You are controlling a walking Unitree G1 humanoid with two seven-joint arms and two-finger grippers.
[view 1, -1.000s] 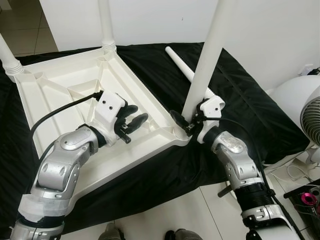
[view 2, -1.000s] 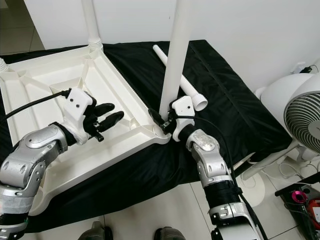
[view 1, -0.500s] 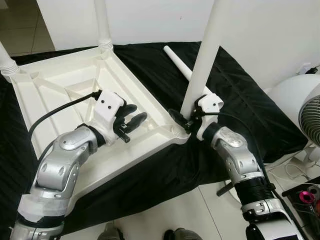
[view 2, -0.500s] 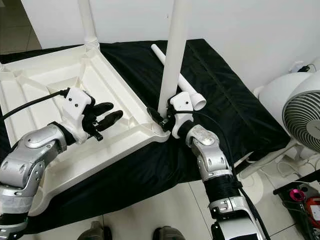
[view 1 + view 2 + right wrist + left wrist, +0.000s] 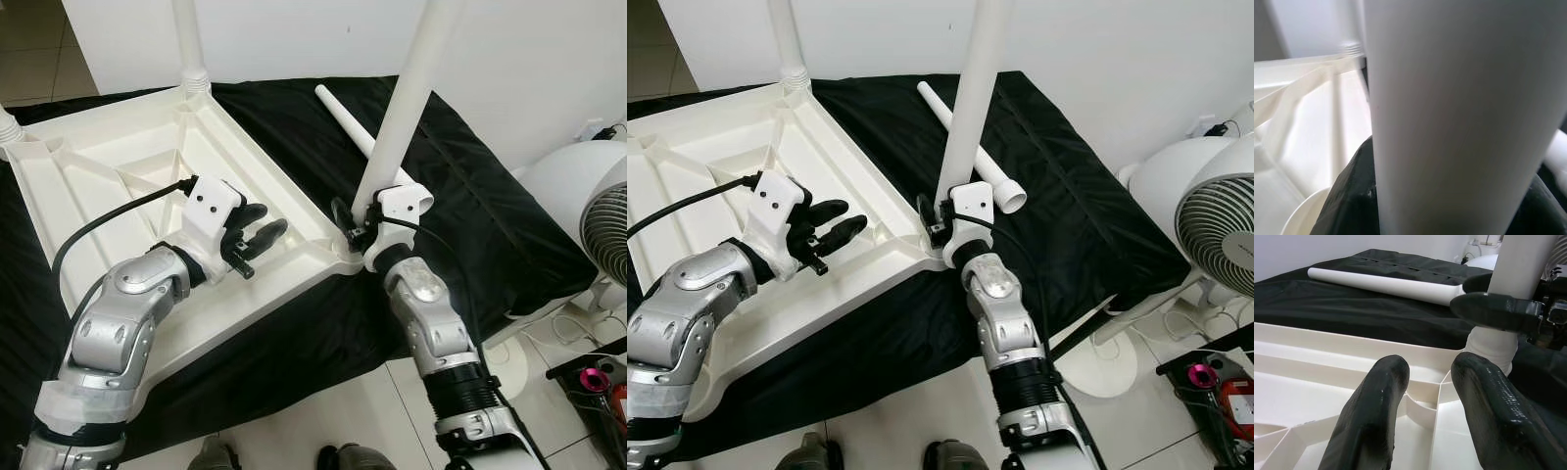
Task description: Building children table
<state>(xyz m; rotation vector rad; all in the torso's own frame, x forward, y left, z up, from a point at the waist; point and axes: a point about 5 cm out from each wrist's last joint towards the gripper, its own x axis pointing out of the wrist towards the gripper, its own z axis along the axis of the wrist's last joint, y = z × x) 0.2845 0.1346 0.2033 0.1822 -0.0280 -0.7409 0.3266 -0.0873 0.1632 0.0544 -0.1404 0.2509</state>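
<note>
The white plastic children's tabletop [image 5: 147, 196] lies upside down on a black cloth [image 5: 460, 196], ribbed underside facing up, one corner pointing toward the near right. At that corner the tall white plastic table leg [image 5: 407, 108] stands upright in its socket, and the right gripper [image 5: 355, 223] is clamped around the leg's base just above the corner, black fingers [image 5: 1493, 311] wrapped on either side of the tube. From the right wrist view the leg [image 5: 1449, 122] is pressed right up against the camera. Over on the left, the left gripper [image 5: 257, 238] hovers above the ribbed underside near the middle of the panel, its fingers [image 5: 1371, 416] slightly parted with nothing between them, pointing toward the held leg. Another white leg [image 5: 186, 39] rises from the far corner, and a third socket end [image 5: 8, 127] shows at the far left edge. A loose white leg tube [image 5: 960, 132] lies flat on the cloth just beyond the gripped corner. A white floor fan [image 5: 1220, 230] stands off to the right on the tiled floor [image 5: 323, 411].
</note>
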